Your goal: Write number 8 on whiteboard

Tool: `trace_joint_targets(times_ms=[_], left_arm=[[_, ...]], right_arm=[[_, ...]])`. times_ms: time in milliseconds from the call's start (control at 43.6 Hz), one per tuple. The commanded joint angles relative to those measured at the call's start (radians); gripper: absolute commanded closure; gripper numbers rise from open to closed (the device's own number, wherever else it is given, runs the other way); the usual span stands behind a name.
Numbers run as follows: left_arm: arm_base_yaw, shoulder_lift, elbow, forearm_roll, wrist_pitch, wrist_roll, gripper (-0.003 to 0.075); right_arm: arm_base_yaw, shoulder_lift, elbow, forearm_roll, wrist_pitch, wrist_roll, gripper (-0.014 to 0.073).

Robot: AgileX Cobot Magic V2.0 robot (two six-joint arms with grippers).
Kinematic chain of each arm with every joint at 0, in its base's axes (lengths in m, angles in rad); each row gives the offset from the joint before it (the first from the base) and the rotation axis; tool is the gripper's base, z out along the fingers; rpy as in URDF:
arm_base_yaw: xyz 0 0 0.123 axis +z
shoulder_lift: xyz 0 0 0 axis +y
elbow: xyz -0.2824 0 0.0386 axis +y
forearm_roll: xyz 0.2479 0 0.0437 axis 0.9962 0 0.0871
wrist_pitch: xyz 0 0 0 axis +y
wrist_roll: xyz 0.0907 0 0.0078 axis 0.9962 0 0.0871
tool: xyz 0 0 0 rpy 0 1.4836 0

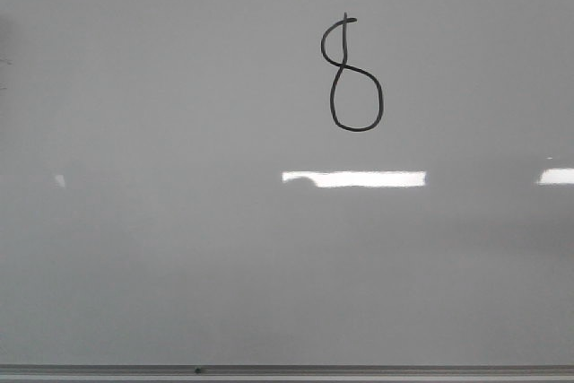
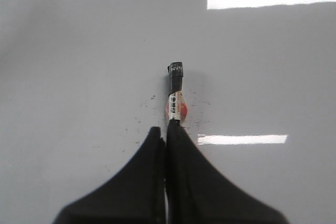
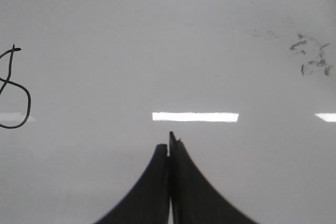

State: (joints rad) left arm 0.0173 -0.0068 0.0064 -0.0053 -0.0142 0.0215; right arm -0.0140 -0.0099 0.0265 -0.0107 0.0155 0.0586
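The thin black hand-drawn number 8 [image 1: 352,78] sits on the glossy pale grey whiteboard [image 1: 161,248], so the writing looks finished. The left gripper [image 2: 167,129] clamps a black-tipped marker [image 2: 176,95] pointed at the board; the right gripper [image 3: 169,148] is closed on nothing.

glossy whiteboard [image 1: 179,266], black number 8 [image 1: 352,78] drawn on it, grey bottom edge strip [image 1: 359,370]

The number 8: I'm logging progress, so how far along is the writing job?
Done: a black number 8 stands complete on the whiteboard, both loops closed, with a short tail at the top. In hand: the left gripper is shut on a marker, its tip off the figure. The right gripper is shut and holds nothing. Left: seemingly nothing to write; perhaps only putting the marker away.
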Motion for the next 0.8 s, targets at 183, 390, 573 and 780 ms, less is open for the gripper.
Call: trace_joint_targets(times_ms=[183,390,573,780], left_arm=[[0.002,-0.012,0.013,-0.009,-0.084,0.001,0.0741],[0.002,-0.012,0.013,-0.009,-0.084,0.001,0.0741],[0.002,-0.012,0.013,-0.009,-0.084,0.001,0.0741],[0.002,-0.012,0.013,-0.009,-0.084,0.001,0.0741]], right_arm=[[-0.001,-0.019,-0.002,-0.023,-0.133,0.011,0.0701],[-0.001,-0.019,-0.002,-0.023,-0.136,0.011,0.0701],[-0.001,-0.019,-0.002,-0.023,-0.129,0.011,0.0701],[-0.001,-0.019,-0.002,-0.023,-0.129,0.011,0.0701]])
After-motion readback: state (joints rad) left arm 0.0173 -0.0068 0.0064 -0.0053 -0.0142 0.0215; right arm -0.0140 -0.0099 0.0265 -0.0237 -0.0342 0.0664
